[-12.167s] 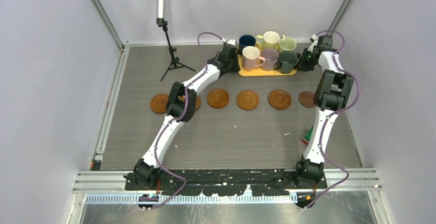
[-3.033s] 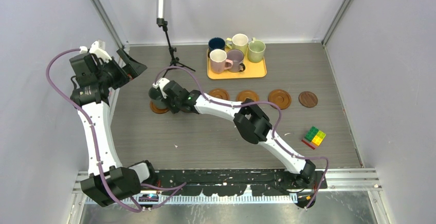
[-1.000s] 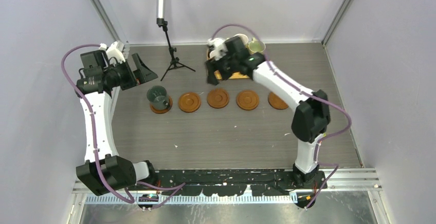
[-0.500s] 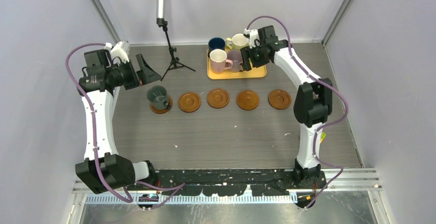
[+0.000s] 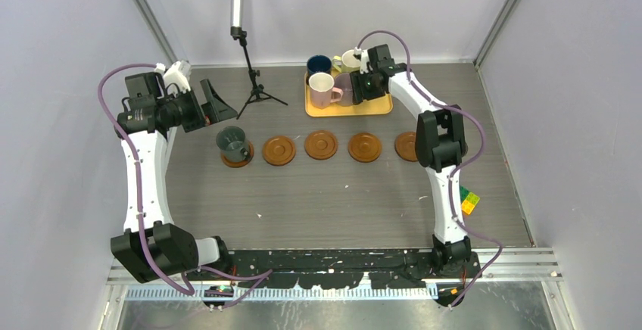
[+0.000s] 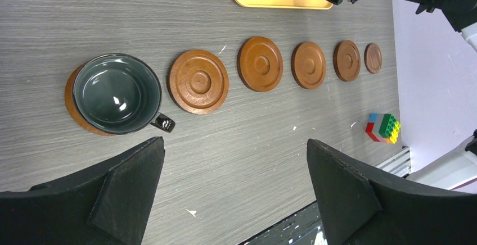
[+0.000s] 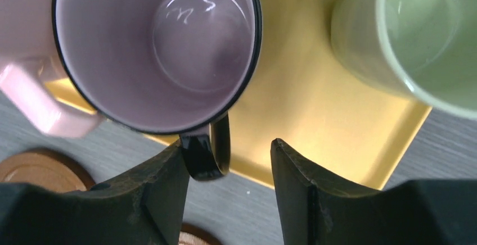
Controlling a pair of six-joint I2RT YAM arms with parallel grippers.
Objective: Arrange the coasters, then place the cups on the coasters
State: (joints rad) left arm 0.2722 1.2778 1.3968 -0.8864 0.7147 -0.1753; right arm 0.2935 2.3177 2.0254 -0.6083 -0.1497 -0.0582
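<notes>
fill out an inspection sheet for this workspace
surface: grey wood-grain table, few white specks
job's things: six coasters in a row; dark green cup on the end one; mauve cup, light green cup and others on yellow tray
clutter: toy block, tripod stand
grippers: left gripper open, raised, empty; right gripper open, jaws astride mauve cup's handle
cables: purple cables looped at both sides, no snag seen
surroundings: pale walls, metal rails at near edge

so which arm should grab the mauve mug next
Right. The right gripper straddles the handle of the mauve mug on the yellow tray; the left gripper hangs open far away, near the dark green mug.
</notes>
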